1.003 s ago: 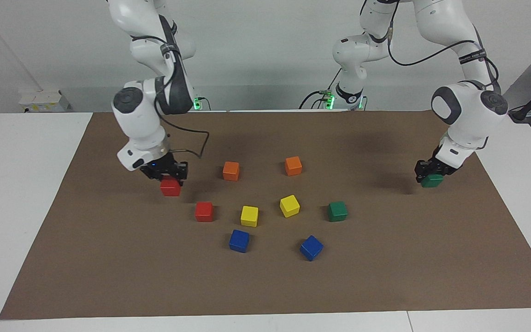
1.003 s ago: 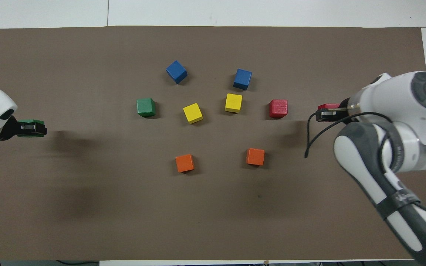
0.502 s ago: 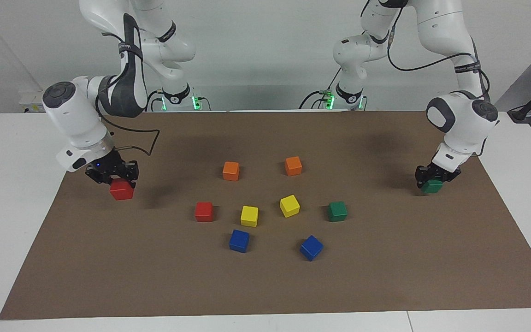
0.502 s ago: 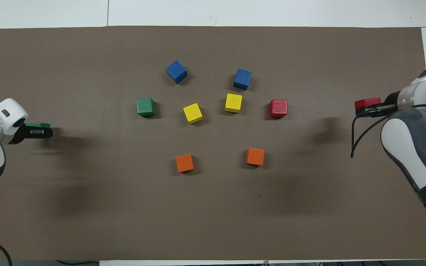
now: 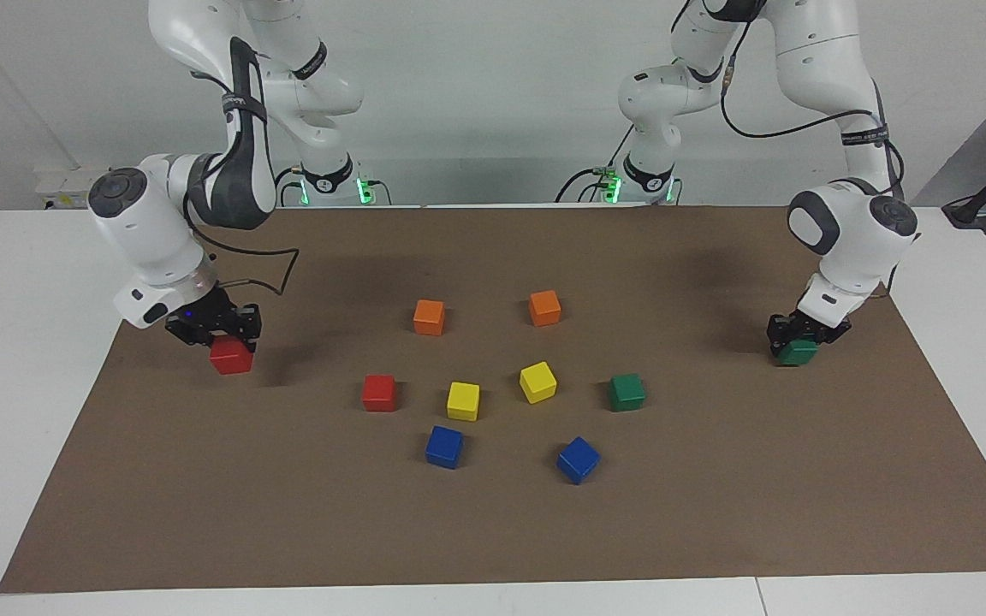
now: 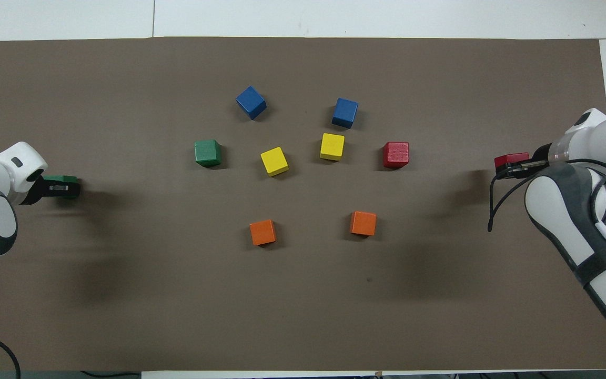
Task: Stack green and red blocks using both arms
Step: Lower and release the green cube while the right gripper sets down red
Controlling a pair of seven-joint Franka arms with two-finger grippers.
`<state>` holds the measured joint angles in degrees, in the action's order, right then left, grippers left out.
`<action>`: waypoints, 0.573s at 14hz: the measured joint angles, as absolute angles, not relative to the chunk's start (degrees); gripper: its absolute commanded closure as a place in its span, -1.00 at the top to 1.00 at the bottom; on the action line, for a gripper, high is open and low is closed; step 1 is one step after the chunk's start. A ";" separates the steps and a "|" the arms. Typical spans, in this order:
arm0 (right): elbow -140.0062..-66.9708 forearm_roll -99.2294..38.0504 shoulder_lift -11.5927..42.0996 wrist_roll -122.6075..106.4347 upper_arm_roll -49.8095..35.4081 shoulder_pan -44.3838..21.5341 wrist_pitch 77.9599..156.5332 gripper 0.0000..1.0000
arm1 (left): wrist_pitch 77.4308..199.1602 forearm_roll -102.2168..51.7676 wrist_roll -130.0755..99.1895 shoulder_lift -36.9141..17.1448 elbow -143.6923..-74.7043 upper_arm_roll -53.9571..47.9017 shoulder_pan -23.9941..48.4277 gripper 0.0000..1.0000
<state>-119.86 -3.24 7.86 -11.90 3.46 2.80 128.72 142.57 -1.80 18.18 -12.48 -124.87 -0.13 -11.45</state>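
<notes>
2 big white arms are out wide over the brown mat [image 5: 493, 530], 1 at each end of the table. The right gripper [image 5: 217, 335] is clamped on a red block [image 5: 230, 356], hanging well above the mat at the right arm's end. The left gripper [image 5: 801, 337] is pinching a green block [image 5: 798, 352], low at the mat at the left arm's end; I cannot tell whether that block touches down. In the middle sit 8 loose cubes: the second red block [image 5: 379, 393], the second green block [image 5: 626, 392], 2 yellow cubes [image 5: 463, 400] between them, 2 orange cubes [image 5: 429, 317] nearer the robots, 2 blue cubes [image 5: 444, 447] farther out.
</notes>
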 measured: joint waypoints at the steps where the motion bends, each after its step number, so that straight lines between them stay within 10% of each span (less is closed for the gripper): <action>1: -120.36 -3.24 7.97 -11.92 3.46 2.82 129.22 -1.00 | 142.68 -1.80 18.18 -12.64 -124.87 -0.13 -11.45 -1.00; 4: -122.04 -3.24 8.37 -11.96 3.48 2.91 131.60 -1.00 | 142.98 -1.80 18.18 -13.01 -124.89 -0.13 -11.45 0.00; 5: -122.47 -3.24 8.67 -11.96 3.49 2.95 132.37 -1.00 | 143.00 -1.80 18.18 -13.01 -124.89 -0.13 -11.45 0.81; 8: -123.07 -3.24 9.93 -11.96 3.50 3.33 133.95 -1.00 | 143.05 -1.80 18.18 -13.01 -124.88 -0.13 -11.45 1.00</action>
